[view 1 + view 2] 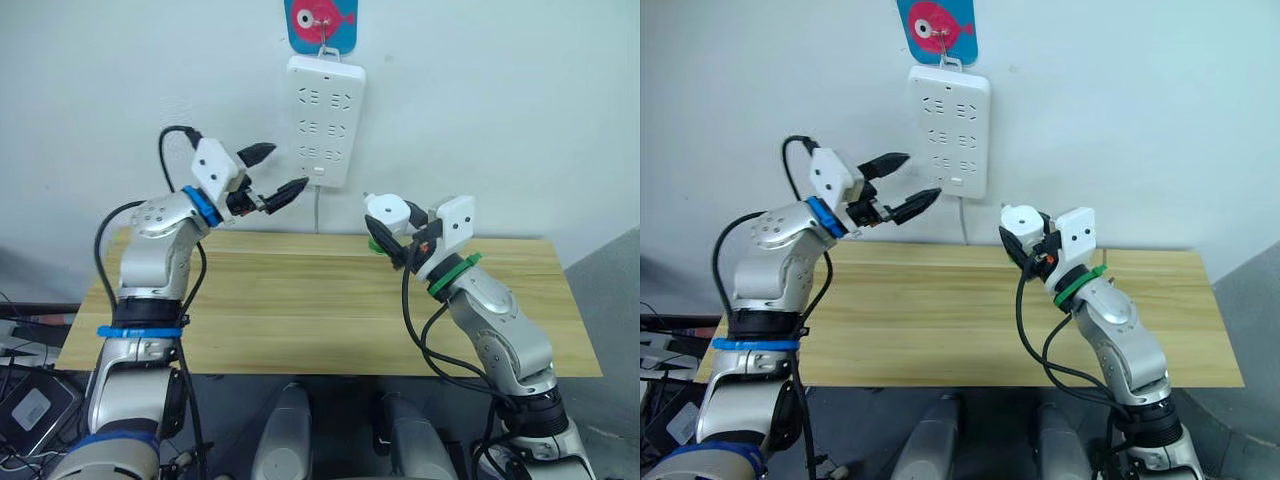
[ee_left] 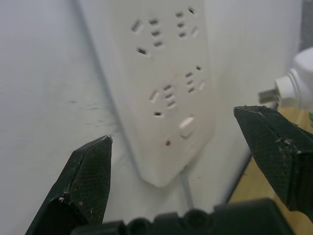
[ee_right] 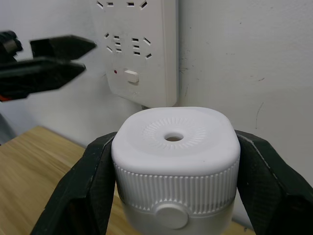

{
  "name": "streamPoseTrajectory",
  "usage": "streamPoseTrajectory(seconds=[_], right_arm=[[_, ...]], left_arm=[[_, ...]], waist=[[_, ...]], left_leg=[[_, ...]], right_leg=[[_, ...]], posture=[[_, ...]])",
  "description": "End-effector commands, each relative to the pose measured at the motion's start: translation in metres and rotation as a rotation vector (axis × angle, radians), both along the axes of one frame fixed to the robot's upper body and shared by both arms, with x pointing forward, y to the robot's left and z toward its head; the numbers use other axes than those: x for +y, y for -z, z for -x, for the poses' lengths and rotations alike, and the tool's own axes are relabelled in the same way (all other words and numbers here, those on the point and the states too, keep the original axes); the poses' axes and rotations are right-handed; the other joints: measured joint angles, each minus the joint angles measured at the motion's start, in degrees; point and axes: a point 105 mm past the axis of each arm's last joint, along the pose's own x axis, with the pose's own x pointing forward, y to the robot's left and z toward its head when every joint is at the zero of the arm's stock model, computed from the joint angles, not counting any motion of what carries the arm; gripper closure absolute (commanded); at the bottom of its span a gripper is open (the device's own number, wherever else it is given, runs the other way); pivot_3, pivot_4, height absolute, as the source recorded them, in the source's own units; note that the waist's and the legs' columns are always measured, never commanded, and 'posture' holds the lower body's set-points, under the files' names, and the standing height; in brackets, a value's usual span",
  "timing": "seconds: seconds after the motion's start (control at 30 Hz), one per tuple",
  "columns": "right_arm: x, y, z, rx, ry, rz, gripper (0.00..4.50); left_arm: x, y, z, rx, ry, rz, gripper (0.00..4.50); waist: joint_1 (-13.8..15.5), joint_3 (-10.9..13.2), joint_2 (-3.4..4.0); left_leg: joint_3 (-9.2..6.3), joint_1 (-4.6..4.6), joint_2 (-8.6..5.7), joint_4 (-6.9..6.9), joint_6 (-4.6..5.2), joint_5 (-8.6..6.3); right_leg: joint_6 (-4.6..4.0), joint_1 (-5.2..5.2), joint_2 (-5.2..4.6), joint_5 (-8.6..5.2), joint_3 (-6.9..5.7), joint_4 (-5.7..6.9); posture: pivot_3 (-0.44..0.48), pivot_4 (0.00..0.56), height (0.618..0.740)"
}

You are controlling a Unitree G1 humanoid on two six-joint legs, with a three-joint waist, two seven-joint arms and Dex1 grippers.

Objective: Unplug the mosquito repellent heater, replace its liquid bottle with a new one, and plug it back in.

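The white mosquito repellent heater (image 3: 176,161) is held in the air above the table's back edge, with my right gripper (image 3: 175,142) shut on its sides. It also shows in the head view (image 1: 385,210), unplugged, to the lower right of the power strip (image 1: 325,120). Its metal prongs (image 2: 266,94) are bare. A bit of green (image 1: 374,245) peeks out under the heater; I cannot tell whether this is the liquid bottle. My left gripper (image 1: 285,168) is open and empty, just left of the strip's lower end, close to the wall.
The strip hangs on the white wall from a hook on a pink fish sticker (image 1: 320,22). Its cable (image 1: 317,205) drops behind the wooden table (image 1: 300,300). A red light (image 2: 167,143) and a switch (image 2: 186,122) sit at the strip's lower end.
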Motion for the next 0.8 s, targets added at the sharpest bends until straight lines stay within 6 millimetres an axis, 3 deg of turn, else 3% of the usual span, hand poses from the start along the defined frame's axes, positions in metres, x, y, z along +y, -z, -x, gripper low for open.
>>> streamPoseTrajectory(seconds=[0.03,0.27,0.47,0.57,0.67,0.8], right_arm=[[-0.002,-0.019,0.009,-0.071,0.01,-0.017,1.49],[-0.004,-0.019,0.017,-0.069,0.032,-0.018,1.49],[-0.004,-0.024,0.021,-0.071,0.04,-0.036,1.49],[-0.005,-0.027,0.025,-0.069,0.041,-0.043,1.49],[-0.006,-0.029,0.03,-0.056,0.042,-0.057,1.49],[0.0,-0.034,0.036,-0.049,0.026,-0.066,1.49]], left_arm=[[-0.011,-0.015,-0.008,-0.063,0.042,-0.021,0.0],[-0.021,-0.027,-0.022,-0.098,0.072,-0.017,0.0],[-0.039,-0.028,-0.011,-0.032,0.245,-0.001,0.0],[-0.037,-0.028,-0.006,0.034,0.299,0.021,0.0],[-0.03,-0.027,-0.005,0.104,0.317,0.041,0.61],[-0.027,-0.029,-0.006,0.151,0.321,0.085,1.86]], waist=[[0.1,0.0,-0.02],[0.3,-0.1,-0.05],[0.3,-0.1,-0.09],[-0.3,-0.1,-0.1],[-0.9,-0.1,-0.1],[-1.8,-0.1,-0.1]], left_leg=[[-0.02,-0.02,0.02,0.01,0.0,0.0],[-0.08,-0.02,0.01,0.1,0.0,0.02],[-0.06,-0.05,0.01,0.12,0.01,0.16],[-0.05,-0.07,0.02,0.06,0.02,0.15],[-0.09,-0.07,0.06,0.01,0.02,0.15],[-0.14,-0.06,0.06,0.05,0.02,0.16]], right_leg=[[-0.01,0.0,0.02,0.01,-0.03,-0.01],[-0.05,0.02,0.02,0.03,-0.1,0.09],[0.0,0.06,0.0,0.05,-0.13,0.08],[-0.11,0.04,-0.01,0.12,-0.13,0.01],[-0.12,0.01,0.0,0.12,-0.2,0.05],[-0.13,0.02,0.0,0.11,-0.23,0.13]], posture=[[0.303,0.207,0.74],[0.258,0.201,0.74],[0.248,0.202,0.74],[0.244,0.202,0.74],[0.238,0.207,0.74],[0.232,0.209,0.74]])
